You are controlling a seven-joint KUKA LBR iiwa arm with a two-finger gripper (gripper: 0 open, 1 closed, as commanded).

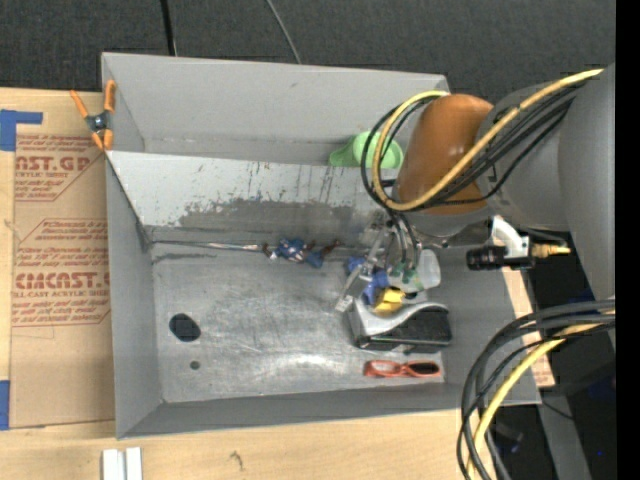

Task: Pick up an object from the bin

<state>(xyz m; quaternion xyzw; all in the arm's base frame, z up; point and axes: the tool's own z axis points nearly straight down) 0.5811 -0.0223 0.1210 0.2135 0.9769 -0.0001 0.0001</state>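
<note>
In the bin [130, 268], a lone disc [183, 326] sits front-left on the floor and a small clip [295, 252] mid-floor by the back wall. The heap [382, 294] lies at right under the hand [388, 260], with the stapler [405, 328] just in front and the glasses [402, 369] nearest the front wall.

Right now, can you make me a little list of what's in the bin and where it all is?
bin: grey metal
gripper: low on the right, over the heap
heap: small blue, yellow and white bits
black tool: just in front of the heap
red glasses: by the near wall, right
blue thing: middle, towards the back
dark disc: alone on the left
green thing: at the back wall, by the arm
</note>
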